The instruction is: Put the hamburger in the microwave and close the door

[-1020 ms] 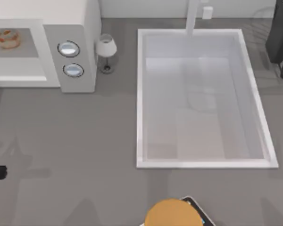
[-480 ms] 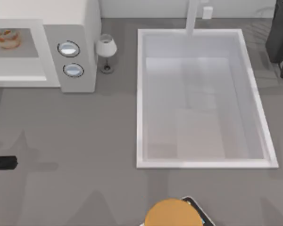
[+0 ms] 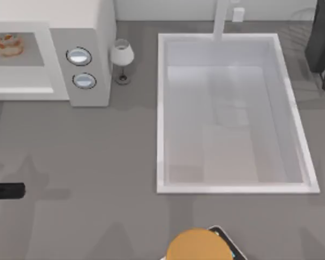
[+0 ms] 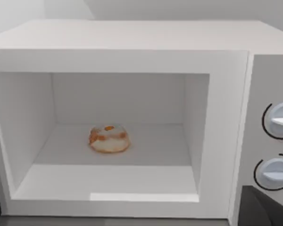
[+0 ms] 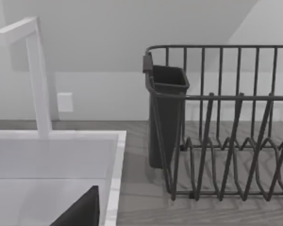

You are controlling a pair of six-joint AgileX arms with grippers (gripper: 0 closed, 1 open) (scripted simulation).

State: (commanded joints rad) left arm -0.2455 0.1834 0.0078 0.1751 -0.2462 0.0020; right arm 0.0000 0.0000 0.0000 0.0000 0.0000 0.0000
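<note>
The hamburger [image 3: 9, 44] is a small cream-and-tan lump with an orange spot. It lies on the floor of the microwave's grey cavity [image 4: 108, 138]. The white microwave [image 3: 92, 32] stands at the table's far left, its cavity open to the front, with two round dials [image 3: 79, 56] on its side panel. The door is out of view. My left gripper [image 3: 8, 190] pokes in as a dark tip from the left edge, well in front of the microwave and apart from it. A dark corner of my right gripper [image 5: 80, 214] shows in the right wrist view.
A wine glass [image 3: 122, 57] stands just right of the microwave. A large white sink basin [image 3: 162, 108] with a tap [image 5: 37, 70] fills the middle and right. A dark dish rack [image 3: 322, 38] sits at the far right. A golden-brown dome [image 3: 197, 246] lies at the front edge.
My left gripper's dark tip has slid further right into the top view from the left edge. The hamburger and everything else have stayed put.
</note>
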